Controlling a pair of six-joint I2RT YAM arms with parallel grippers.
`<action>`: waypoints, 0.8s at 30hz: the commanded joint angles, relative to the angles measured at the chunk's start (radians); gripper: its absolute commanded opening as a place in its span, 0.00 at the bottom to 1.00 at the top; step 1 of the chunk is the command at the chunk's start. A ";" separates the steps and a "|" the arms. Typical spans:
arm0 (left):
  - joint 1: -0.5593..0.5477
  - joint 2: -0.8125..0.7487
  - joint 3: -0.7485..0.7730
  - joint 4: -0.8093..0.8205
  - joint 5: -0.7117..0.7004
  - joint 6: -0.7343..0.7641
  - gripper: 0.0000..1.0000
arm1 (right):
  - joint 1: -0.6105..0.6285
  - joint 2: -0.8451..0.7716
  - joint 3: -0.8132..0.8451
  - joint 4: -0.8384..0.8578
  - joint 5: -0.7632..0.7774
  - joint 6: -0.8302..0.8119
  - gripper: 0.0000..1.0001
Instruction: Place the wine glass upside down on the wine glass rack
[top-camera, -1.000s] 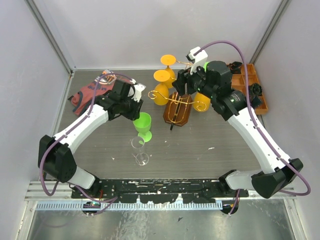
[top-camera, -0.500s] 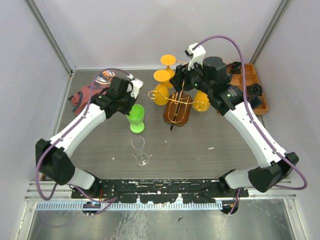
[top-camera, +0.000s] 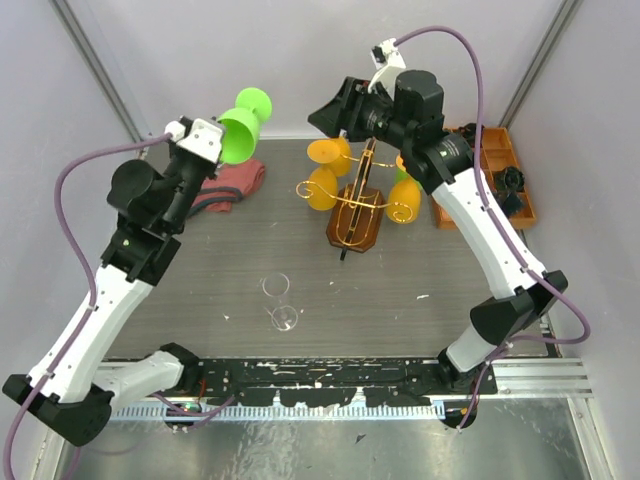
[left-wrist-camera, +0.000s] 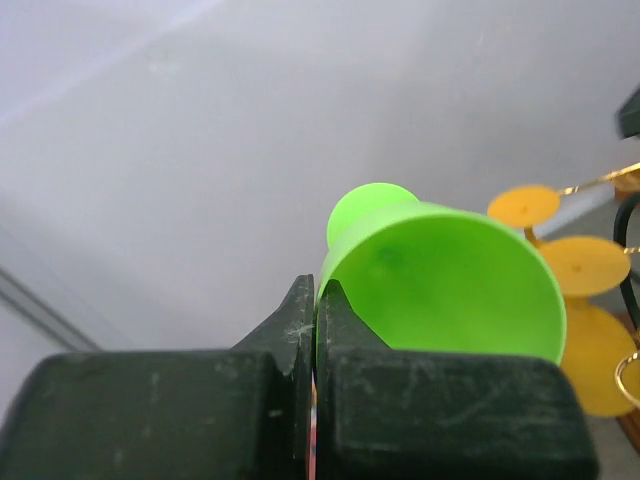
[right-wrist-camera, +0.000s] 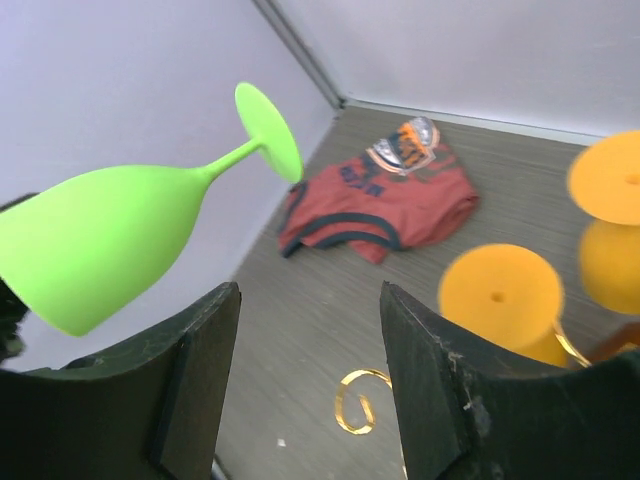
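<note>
Left gripper (left-wrist-camera: 315, 300) pinches rim of green wine glass (left-wrist-camera: 440, 280), held aloft, tilted. Right gripper (right-wrist-camera: 308, 320) spread, empty, near wine glass rack (top-camera: 355, 215) bearing orange glasses (top-camera: 322, 188).

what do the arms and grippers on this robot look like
Both arms have white links between bulky black joints: left arm, right arm. A purple cable loops along each to a small white camera mount at the wrist. The left gripper and right gripper have two thick black fingers, flat inside and scuffed with pale wear.
</note>
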 joint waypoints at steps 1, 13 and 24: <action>0.000 -0.011 -0.133 0.375 0.184 0.106 0.00 | 0.003 0.041 0.106 0.106 -0.138 0.221 0.63; -0.003 -0.016 -0.399 0.859 0.355 0.151 0.00 | -0.018 0.121 0.080 0.237 -0.317 0.544 0.63; -0.012 -0.018 -0.449 0.955 0.359 0.171 0.00 | -0.021 0.157 0.054 0.285 -0.313 0.609 0.63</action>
